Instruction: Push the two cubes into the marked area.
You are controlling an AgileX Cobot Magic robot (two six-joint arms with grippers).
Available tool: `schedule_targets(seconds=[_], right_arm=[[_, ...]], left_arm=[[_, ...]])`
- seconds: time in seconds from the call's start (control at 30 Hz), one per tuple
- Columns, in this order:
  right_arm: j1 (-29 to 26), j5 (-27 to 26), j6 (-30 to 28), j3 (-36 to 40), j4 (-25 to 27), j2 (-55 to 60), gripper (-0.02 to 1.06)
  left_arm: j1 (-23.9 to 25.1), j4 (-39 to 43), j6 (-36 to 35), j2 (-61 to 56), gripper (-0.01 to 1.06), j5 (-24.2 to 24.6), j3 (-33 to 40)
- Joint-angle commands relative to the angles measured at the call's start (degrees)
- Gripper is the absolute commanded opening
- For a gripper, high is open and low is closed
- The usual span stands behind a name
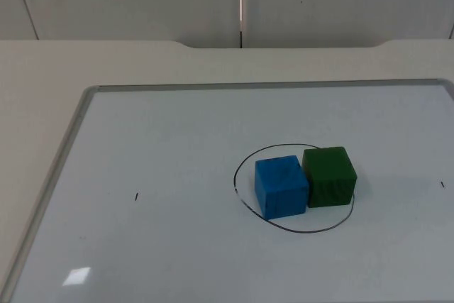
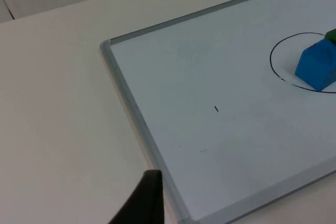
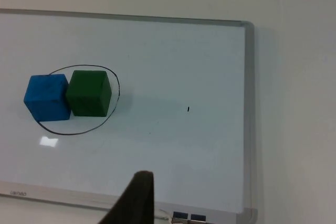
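**Sitting side by side: both cubes in the drawn ring**

Looking down from the top camera, you see the blue cube point(image 1: 281, 186) and the green cube point(image 1: 329, 176) pressed against each other on the whiteboard point(image 1: 177, 175), which lies flat on the table point(image 1: 42, 90). Both rest within the black hand-drawn ring point(image 1: 245, 164), toward the whiteboard's right half and well away from its framed edges. The blue cube's near-left corner reaches the ring's line; the green cube's right side sits just at or over the line on the opposite side.

From the left wrist camera you see one black fingertip of the left pincer point(image 2: 143, 200) above the table just beside the whiteboard's aluminium frame, well apart from the cubes. From the right wrist camera one black fingertip of the right pincer point(image 3: 137, 199) hangs over the whiteboard's edge strip, also well apart from the cubes.

You cannot tell from these views whether either pincer is spread or closed; neither touches a cube.
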Motion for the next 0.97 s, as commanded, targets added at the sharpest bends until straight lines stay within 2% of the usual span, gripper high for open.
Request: schedule_targets(seconds=[0.0, 0.13, 0.27, 0.63, 0.93], right_arm=[[-0.5, -0.7, 0.2, 0.2, 0.2, -0.2, 1.05], [-0.5, -0.7, 0.2, 0.2, 0.2, -0.2, 1.05], [-0.5, -0.7, 0.2, 0.2, 0.2, -0.2, 1.05], [-0.5, -0.7, 0.2, 0.2, 0.2, -0.2, 1.05], [-0.5, -0.7, 0.2, 0.2, 0.2, -0.2, 1.05]], left_arm=[[0.1, 0.0, -0.4, -0.3, 1.05, -0.1, 0.3], [0.4, 0.0, -0.4, -0.3, 1.05, -0.1, 0.3], [2.7, 0.1, -0.4, -0.3, 1.05, -0.1, 0.3], [14.5, 0.1, -0.4, -0.3, 1.05, -0.1, 0.3], [20.6, 0.1, -0.4, -0.3, 1.05, -0.1, 0.3]])
